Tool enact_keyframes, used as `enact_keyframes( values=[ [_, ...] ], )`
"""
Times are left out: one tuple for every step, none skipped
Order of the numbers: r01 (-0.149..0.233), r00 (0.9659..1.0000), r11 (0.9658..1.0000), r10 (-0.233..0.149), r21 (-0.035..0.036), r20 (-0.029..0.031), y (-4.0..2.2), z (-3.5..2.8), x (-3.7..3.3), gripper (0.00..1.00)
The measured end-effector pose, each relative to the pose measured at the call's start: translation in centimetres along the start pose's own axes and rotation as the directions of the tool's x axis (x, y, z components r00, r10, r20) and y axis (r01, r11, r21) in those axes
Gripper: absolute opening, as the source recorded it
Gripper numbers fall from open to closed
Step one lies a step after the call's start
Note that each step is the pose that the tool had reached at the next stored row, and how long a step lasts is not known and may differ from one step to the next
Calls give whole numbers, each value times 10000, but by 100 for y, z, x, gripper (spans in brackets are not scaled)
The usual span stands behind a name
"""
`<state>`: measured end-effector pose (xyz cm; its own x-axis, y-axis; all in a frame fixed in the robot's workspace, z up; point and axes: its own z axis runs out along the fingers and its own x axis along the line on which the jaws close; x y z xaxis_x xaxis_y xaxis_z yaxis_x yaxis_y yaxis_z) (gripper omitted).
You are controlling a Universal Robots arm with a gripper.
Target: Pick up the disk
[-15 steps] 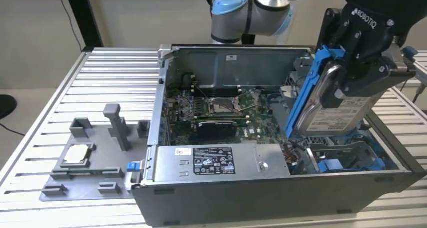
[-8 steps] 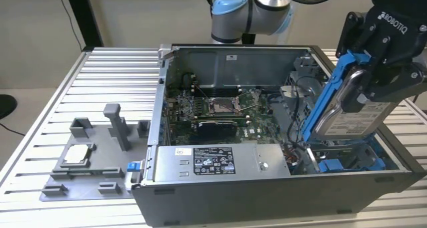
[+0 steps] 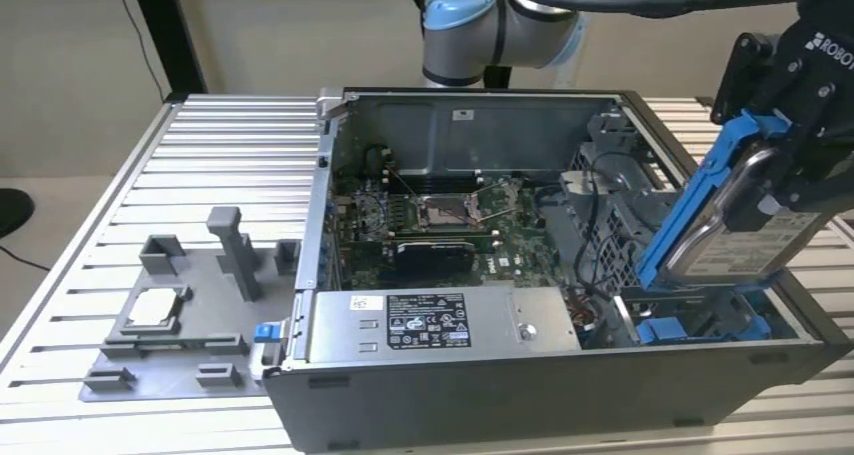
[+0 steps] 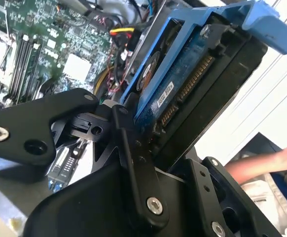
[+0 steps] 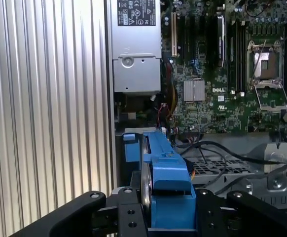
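- At the exterior view's right, above the open computer case (image 3: 561, 395), the end effector (image 3: 787, 165) is clenched on the disk (image 3: 727, 225), which hangs tilted and clear of the drive bay below it.
- Its blue carrier frames the silver-grey drive body, and the lower end of the disk sits just over the blue bay bracket (image 3: 667, 330) at the case's near right corner.
- Seen in the second wrist view, the disk (image 4: 193, 84) is pinched between the black fingers (image 4: 133, 148), with its circuit-board underside and edge connector facing the camera.
- Seen in the first wrist view, the disk (image 5: 165, 173) runs edge-on between the end effector's black links, its blue carrier uppermost.
- Inside the case, the motherboard (image 3: 441, 215) lies exposed, and the grey power-supply box (image 3: 441, 320) with its label sits along the near wall.
- On the ribbed metal surface (image 3: 214, 145), toward the exterior view's left of the case, rests a grey fixture plate (image 3: 187, 305) carrying a small square chip (image 3: 154, 305).
- A person's forearm (image 4: 267, 165) shows in the second wrist view, beyond the end effector.
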<state>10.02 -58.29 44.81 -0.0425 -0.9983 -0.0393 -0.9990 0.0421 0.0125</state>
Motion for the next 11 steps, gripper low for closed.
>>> enact_keyframes(
  values=[
    [0,10000,10000,0,0,-1,-41,7,-2,0],
    [-2,10000,10000,2,0,-1,-77,14,-3,0],
    [-9,10000,10000,9,0,-1,-106,22,-3,0],
    [-19,10000,10000,19,0,-1,-128,32,-4,0],
    [-34,10000,10000,34,1,-2,-141,44,-4,0],
    [-54,10000,10000,54,2,-3,-148,57,-4,0],
    [-79,10000,10000,79,3,-3,-150,71,-4,0],
    [-105,9999,9999,105,4,-1,-150,86,-3,0],
    [-139,9999,9999,139,5,1,-150,99,-2,0],
    [-177,9998,9998,177,7,0,-151,108,-2,0],
    [-219,9998,9998,219,9,1,-151,118,-2,0]
  ],
)
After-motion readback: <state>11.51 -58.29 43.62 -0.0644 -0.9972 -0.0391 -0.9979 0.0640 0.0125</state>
